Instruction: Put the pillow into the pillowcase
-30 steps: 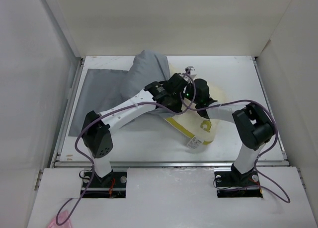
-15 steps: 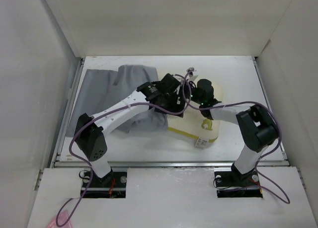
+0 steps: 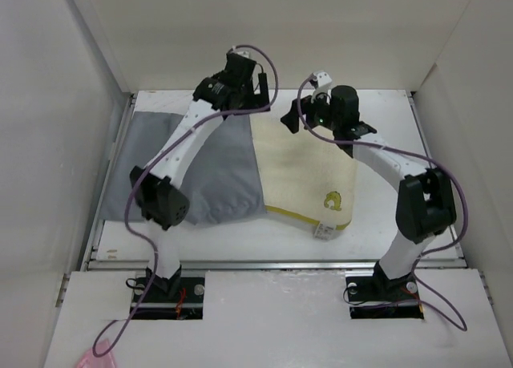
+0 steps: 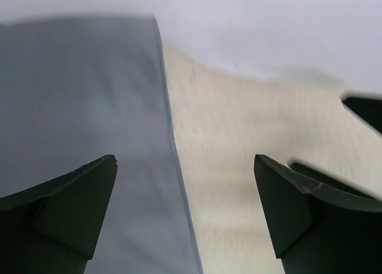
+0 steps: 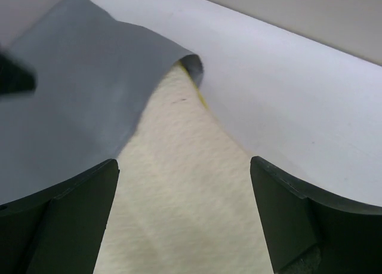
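Note:
The cream pillow (image 3: 309,163) lies flat at centre right, its yellow edge band, logo and white tag at the near end. Its left side and far corner go under the edge of the grey pillowcase (image 3: 200,163), which is spread flat to its left. My left gripper (image 3: 258,98) hangs open above the far end of that seam, over grey pillowcase (image 4: 83,95) and pillow (image 4: 250,166), with nothing between its fingers. My right gripper (image 3: 290,118) is open too, above the pillow (image 5: 185,196), beside the pillowcase's curled edge (image 5: 89,89).
White walls close in the table (image 3: 385,111) on the left, back and right. The two grippers are close together at the far end; a finger of each shows in the other's wrist view. Purple cables loop from both arms.
Both grippers opened, let go of the fabric and moved up and away to the far end. The bunched pillowcase dropped and now lies flat; the pillow lies flat.

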Robot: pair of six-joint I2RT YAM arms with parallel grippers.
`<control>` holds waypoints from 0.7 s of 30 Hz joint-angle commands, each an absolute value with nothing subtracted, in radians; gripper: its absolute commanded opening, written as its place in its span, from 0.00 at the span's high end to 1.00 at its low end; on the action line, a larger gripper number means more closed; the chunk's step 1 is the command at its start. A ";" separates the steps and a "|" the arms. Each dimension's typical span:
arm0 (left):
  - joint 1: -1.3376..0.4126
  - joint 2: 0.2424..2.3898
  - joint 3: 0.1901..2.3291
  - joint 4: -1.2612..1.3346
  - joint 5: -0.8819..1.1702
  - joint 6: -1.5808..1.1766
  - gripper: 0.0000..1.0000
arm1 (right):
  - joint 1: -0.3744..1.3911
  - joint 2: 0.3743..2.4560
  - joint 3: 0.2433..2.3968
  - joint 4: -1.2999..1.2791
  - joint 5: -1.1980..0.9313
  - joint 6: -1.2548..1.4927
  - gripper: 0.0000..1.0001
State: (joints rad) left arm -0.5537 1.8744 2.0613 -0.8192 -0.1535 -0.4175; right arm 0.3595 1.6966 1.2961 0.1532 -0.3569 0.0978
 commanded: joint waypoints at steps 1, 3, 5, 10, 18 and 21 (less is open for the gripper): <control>-0.493 2.112 2.302 -0.877 -0.240 -0.344 0.00 | 0.302 1.814 1.399 0.046 -0.460 -0.046 0.04; -0.473 2.285 2.460 -0.928 -0.213 -0.292 0.00 | 0.292 1.870 1.475 -0.012 -0.514 -0.121 0.01; -0.460 2.341 2.517 -0.895 -0.202 -0.265 0.00 | 0.291 1.970 1.604 -0.107 -0.561 -0.208 0.01; -0.440 2.382 2.413 -0.678 -0.236 -0.268 0.00 | 0.291 2.154 1.807 -0.245 -0.653 -0.244 0.01; -0.440 2.421 2.439 -0.643 -0.249 -0.279 0.00 | 0.350 2.224 1.796 -0.250 -0.548 -0.276 0.01; -0.440 2.385 2.392 -0.597 -0.301 -0.288 0.00 | 0.362 2.253 1.807 -0.261 -0.557 -0.276 0.10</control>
State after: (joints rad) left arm -0.4431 2.4634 2.4214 -0.6617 -0.2520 -0.2855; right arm 0.3298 2.2288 1.7683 -0.2283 -0.5507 -0.2478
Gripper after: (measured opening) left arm 0.997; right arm 0.911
